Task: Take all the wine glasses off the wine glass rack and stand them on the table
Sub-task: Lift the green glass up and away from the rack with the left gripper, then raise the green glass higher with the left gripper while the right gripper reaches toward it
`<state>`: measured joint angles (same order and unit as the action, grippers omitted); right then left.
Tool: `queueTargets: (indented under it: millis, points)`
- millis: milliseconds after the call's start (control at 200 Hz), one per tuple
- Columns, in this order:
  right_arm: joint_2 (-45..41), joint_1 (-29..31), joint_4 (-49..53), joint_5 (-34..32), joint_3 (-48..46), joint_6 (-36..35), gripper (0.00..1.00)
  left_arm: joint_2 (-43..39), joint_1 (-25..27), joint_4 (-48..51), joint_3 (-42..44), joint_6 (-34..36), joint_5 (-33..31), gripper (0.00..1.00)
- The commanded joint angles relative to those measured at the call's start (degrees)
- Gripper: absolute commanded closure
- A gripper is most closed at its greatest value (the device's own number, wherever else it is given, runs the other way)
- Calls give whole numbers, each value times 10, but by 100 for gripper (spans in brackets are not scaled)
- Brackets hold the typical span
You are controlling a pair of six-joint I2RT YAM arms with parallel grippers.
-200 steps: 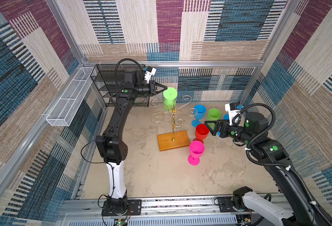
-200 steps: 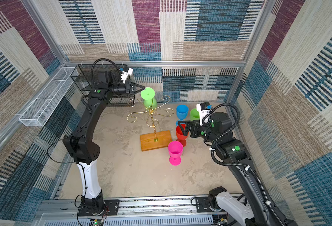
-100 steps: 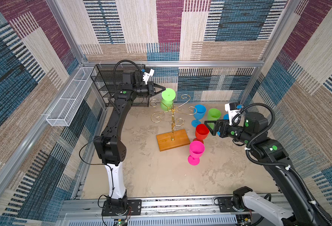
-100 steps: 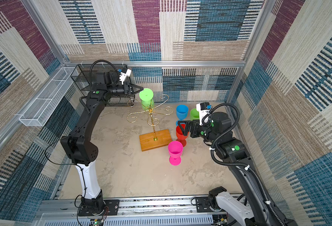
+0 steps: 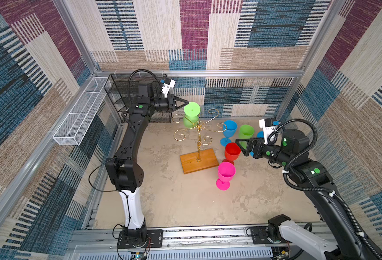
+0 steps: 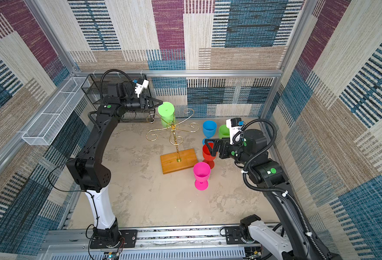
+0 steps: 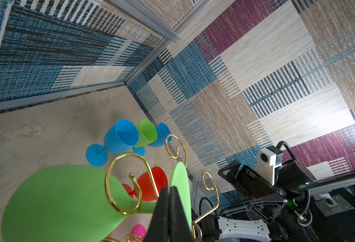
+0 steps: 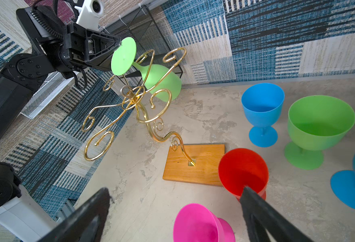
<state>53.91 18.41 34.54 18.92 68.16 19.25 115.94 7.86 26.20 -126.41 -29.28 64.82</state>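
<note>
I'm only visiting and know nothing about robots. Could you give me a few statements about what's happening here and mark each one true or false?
1. A green wine glass hangs upside down on the gold rack. True.
2. The left gripper is pinched shut on that glass's foot. True.
3. The right gripper holds the red glass. False: it is open and empty, beside the red glass.
4. The pink glass lies on its side. False: it stands upright on the table.
</note>
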Motion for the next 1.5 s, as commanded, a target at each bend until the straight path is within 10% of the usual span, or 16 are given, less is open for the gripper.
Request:
queueTargets:
  millis: [0,676,1493]
  points:
    - [-2,0,-13,2,4,-3,1,-11,-4,2,6,26,9,100]
    - [2,0,0,-13,22,-25,1,-36,-72,-81,24,-49,12,100]
    - [116,1,-132,50,124,-119,1,-80,-122,-423,22,-352,31,100]
